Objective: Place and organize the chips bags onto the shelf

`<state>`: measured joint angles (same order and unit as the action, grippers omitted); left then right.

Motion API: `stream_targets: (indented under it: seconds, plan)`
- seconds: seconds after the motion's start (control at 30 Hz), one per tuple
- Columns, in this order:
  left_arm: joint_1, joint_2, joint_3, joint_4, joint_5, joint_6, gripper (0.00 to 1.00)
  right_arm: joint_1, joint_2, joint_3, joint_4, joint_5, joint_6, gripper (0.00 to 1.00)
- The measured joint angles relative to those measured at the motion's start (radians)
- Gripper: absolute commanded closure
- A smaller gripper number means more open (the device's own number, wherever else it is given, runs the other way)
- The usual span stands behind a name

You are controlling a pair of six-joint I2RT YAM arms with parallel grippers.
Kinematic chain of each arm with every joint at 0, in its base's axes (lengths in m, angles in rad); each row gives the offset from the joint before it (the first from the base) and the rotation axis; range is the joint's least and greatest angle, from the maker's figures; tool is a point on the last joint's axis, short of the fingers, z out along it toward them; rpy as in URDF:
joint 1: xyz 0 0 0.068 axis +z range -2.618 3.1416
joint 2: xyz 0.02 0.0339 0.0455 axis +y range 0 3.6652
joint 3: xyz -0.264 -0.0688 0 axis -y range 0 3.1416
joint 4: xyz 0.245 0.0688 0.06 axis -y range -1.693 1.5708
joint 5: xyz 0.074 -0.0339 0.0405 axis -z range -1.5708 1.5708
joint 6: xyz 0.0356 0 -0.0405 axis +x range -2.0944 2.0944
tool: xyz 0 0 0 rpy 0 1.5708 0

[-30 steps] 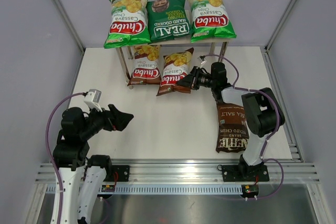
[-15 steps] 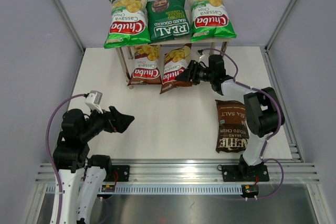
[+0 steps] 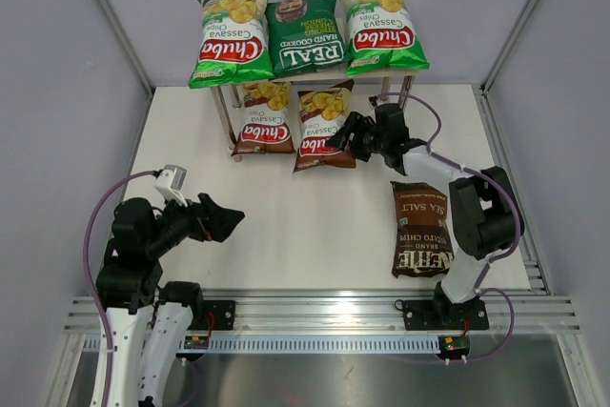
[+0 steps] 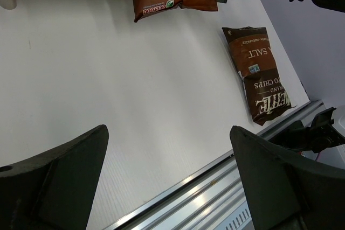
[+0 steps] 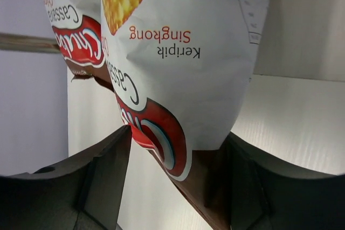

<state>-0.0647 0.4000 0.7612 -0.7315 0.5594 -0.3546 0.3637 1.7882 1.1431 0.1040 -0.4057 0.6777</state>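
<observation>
Under the overhead camera, the white tabletop is filling most of the frame, with the two-tier shelf standing at upper centre. The right arm is reaching from the lower right up toward the shelf's lower tier, forearm stretched low and wrist turned left. The step in hand appears to be letting go of a bag just seated there. Doing it well would mean backing straight out to the right, low and slow, so the fingers do not drag the bag off line with its neighbour. The left arm is sitting folded at lower left, well apart from the work.

Three bags are lying across the top tier: a light-green Chuba bag, the REAL bag and another light-green Chuba. Below, the first brown Chuba bag is lying at the left and the second brown Chuba bag just beside it, tilted slightly, its lower end jutting out in front. The Kettle bag is waiting on the tabletop at right, not yet shelved.

The right claw is straddling the second brown bag's right edge, jaws spread and looking released. The left claw is gaping wide, grasping nothing.
</observation>
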Motion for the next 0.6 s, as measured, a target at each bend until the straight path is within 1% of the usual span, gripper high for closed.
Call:
stream_targets:
  seconds: [0.07,0.17,0.2,0.27,0.6]
  plan:
    - [0.000,0.000,0.000,0.000,0.002,0.000,0.01,0.005,-0.027,-0.003,-0.031,0.055,0.011,0.30]
    - [-0.001,-0.001,0.000,0.000,0.002,0.000,0.01,0.010,-0.063,-0.006,-0.069,0.124,0.024,0.43]
    - [-0.001,-0.002,0.000,0.000,0.002,0.000,0.01,0.010,-0.071,-0.006,-0.076,0.137,0.029,0.50]
    - [-0.001,-0.002,0.000,0.000,0.003,0.000,0.01,0.012,-0.080,-0.006,-0.087,0.161,0.035,0.56]
    - [-0.007,-0.014,-0.002,0.000,0.005,0.000,0.01,0.037,-0.040,0.016,-0.099,0.230,0.037,0.66]
